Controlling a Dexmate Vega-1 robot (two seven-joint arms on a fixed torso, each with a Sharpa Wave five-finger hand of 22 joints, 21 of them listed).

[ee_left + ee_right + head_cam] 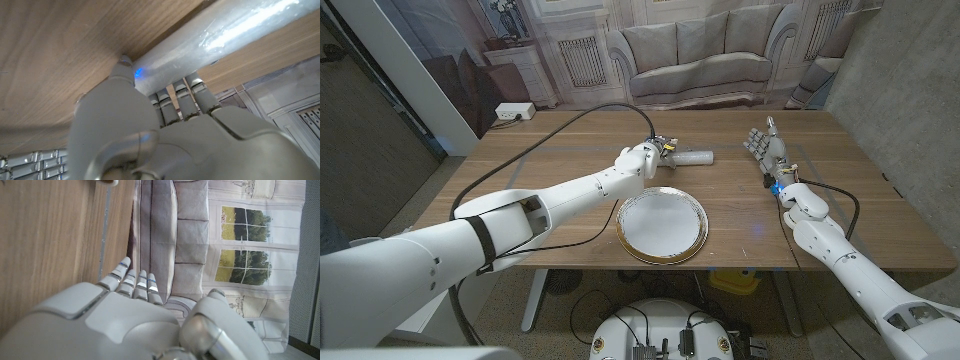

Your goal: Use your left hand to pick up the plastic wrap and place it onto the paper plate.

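The plastic wrap is a pale roll lying on the wooden table just beyond the paper plate. My left hand is at the roll's left end. In the left wrist view the plastic wrap runs across the wood, and my left hand has its fingers on one side of it and the thumb on the other, closing on it. The paper plate, white with a gold rim, sits near the table's front edge with nothing on it. My right hand stands upright at the right, fingers apart, holding nothing.
A black cable loops over the table's left half along my left arm. A white box sits at the far left corner. A sofa stands behind the table. Bare wood lies between the plate and my right arm.
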